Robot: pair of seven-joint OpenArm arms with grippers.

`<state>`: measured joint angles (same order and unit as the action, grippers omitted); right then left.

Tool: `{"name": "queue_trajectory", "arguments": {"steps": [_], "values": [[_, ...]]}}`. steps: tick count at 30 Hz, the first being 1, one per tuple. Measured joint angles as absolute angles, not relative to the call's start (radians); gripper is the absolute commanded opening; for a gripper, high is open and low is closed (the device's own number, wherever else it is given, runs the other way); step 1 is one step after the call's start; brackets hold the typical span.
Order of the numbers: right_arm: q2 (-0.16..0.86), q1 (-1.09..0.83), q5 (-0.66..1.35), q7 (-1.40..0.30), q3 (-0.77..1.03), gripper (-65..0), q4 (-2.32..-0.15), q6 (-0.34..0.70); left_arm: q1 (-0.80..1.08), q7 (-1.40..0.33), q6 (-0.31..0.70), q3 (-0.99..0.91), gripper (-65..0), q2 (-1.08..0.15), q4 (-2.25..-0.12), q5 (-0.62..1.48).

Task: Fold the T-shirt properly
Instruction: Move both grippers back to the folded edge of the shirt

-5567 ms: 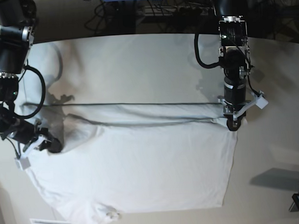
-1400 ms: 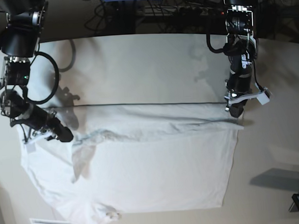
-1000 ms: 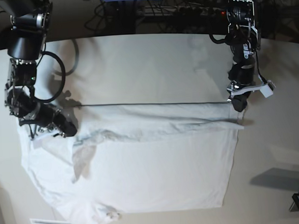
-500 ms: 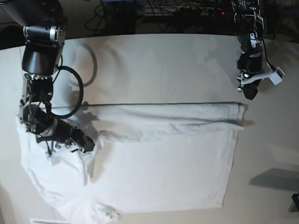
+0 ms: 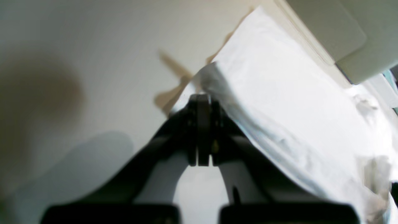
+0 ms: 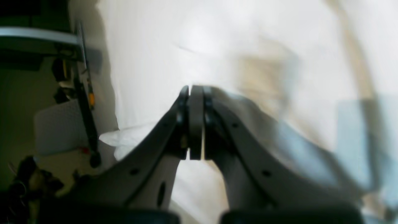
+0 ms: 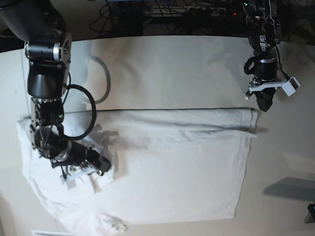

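T-shirt (image 7: 164,169) blurred — right wrist view.

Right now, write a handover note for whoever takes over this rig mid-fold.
Left gripper: jaws shut, empty, raised above the bare table just beyond the T-shirt's far corner.
Right gripper: jaws shut, low over the sleeve side of the shirt; a grip on cloth cannot be confirmed.
Done: far edge folded over into a straight band across the shirt.
Left: sleeve side and near portion lie unfolded; collar end is bunched.
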<state>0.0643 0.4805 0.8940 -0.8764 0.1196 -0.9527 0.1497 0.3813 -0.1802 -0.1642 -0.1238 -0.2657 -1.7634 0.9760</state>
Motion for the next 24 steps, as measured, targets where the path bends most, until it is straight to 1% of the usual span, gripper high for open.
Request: {"name": "queue_trajectory", "arguments": {"steps": [2,4,7,9,11,17,21,24], "values": [[0.064,0.502,0.899,-0.856,0.09,-65.0,-0.957,0.167,0.37,-0.181,-0.167,-0.124,-65.0,-0.267,-1.763,0.976],[0.083,0.506,0.902,-0.854,0.072,-65.0,-0.97,0.218,0.348,-0.208,-0.168,-0.125,-65.0,-0.271,-1.758,0.974],[0.135,0.468,0.896,-0.852,0.076,-65.0,-1.058,0.258,0.282,-0.383,-0.166,-0.135,-65.0,-0.274,-1.727,0.966],[0.171,0.433,0.89,-0.853,0.083,-65.0,-1.131,0.257,0.234,-0.483,-0.165,-0.134,-65.0,-0.278,-1.697,0.966],[0.192,0.402,0.891,-0.85,0.085,-65.0,-1.198,0.255,0.196,-0.525,-0.161,-0.134,-65.0,-0.278,-1.673,0.964],[0.2,0.318,0.901,-0.863,0.092,-65.0,-1.34,0.262,0.104,-0.605,-0.161,-0.128,-65.0,-0.275,-1.605,0.968],[0.209,0.281,0.897,-0.871,0.168,-65.0,-1.384,0.26,0.041,-0.686,-0.161,-0.131,-65.0,-0.268,-1.535,0.968],[0.209,0.28,0.897,-0.901,0.208,-65.0,-1.384,0.261,0.031,-0.713,-0.165,-0.139,-65.0,-0.237,-1.53,0.965]]}}
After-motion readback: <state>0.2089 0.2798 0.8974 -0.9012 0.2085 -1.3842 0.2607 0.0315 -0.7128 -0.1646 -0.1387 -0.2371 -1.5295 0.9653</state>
